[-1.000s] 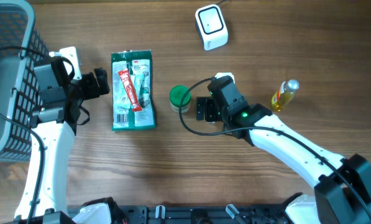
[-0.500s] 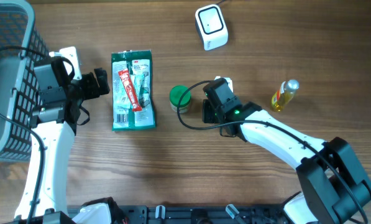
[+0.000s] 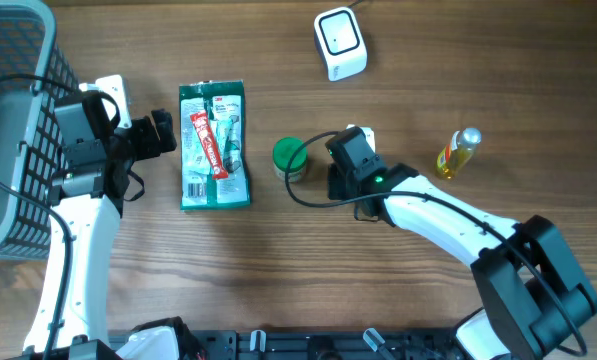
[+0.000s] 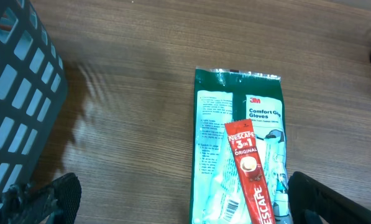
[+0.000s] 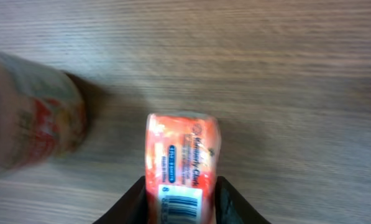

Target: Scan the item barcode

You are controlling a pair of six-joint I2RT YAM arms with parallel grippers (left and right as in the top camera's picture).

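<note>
While right jaws clamp orange pkt (image 5: pixel 182 158), barcode (image 5: pixel 181 206) cut off at btm edge, left jaws released.

In the right wrist view the orange packet (image 5: pixel 182 155) runs off the bottom edge, so its barcode (image 5: pixel 184 208) is cut short and its small print is too blurred to read; the right gripper (image 5: pixel 180 202) shows only two fingertips (image 5: pixel 134 205); the jar (image 5: pixel 30 118) at the left is a blur, clipped by the edge; overhead, the packet lies hidden under that gripper; in the left wrist view the glove pack (image 4: pixel 238 155) and coffee sachet (image 4: pixel 250 168) are cut off below, the basket (image 4: pixel 17 93) is cut at the left, and the left gripper (image 4: pixel 185 202) shows only dark, blurred fingers (image 4: pixel 45 196).
</note>
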